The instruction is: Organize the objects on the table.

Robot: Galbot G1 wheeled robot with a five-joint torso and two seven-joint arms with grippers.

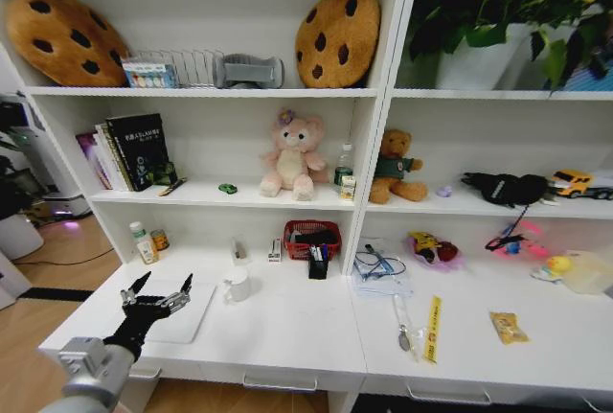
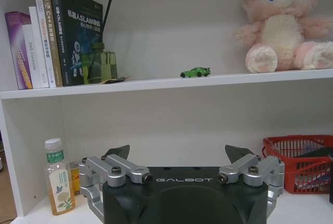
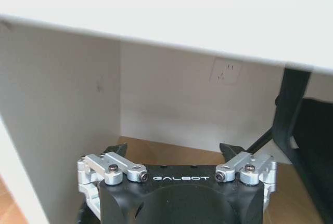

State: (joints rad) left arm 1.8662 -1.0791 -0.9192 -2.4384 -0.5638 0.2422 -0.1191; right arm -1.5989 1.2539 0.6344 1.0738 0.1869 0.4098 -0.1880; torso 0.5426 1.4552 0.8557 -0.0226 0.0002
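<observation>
Long white smooth-topped table with slim-handled drawers, flat silver laptop closed at its left end, tiny green toy car upright on shelf above

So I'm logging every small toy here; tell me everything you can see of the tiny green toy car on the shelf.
The tiny green toy car is a low, sporty-shaped model with a glossy bright green body, dark windows and dark wheels. It stands upright on its wheels, side-on in the left wrist view, on the white shelf board. It sits alone, between the green glass bottle and the pink plush bear, touching neither.
</observation>
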